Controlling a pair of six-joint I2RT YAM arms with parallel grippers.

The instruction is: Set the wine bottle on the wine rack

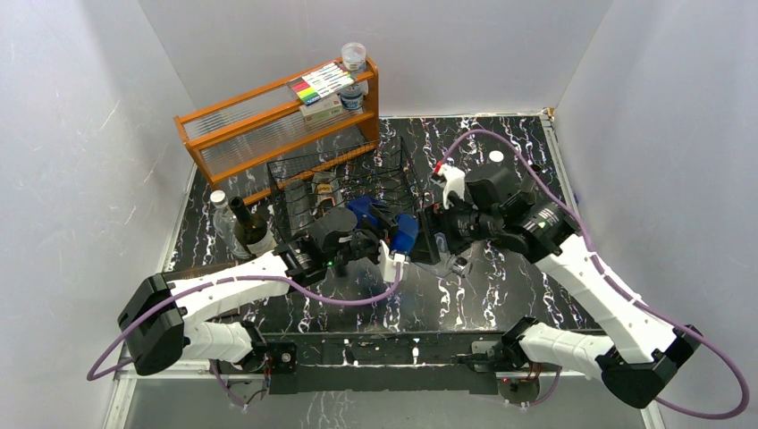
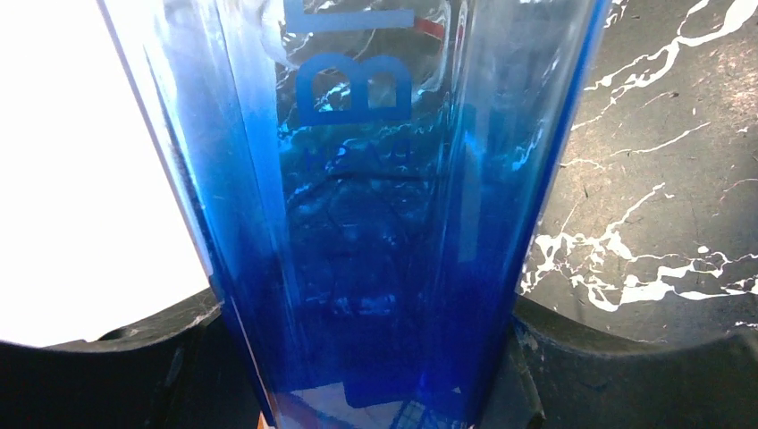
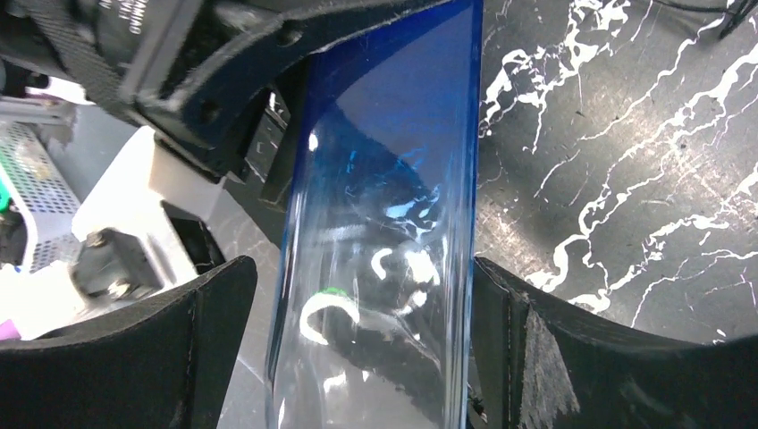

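Observation:
The wine bottle is glass, deep blue at one end and clear at the other. It lies level above the table between my two grippers, just in front of the black wire wine rack. My left gripper is shut on the blue end; the bottle fills the space between its jaws. My right gripper is round the clear end. Its right finger touches the glass and a thin gap shows at its left finger, so this gripper is open.
An orange wooden shelf with boxes and jars stands behind the rack. A dark green bottle and a clear bottle stand left of the rack, near my left arm. Grey walls close in the black marbled table.

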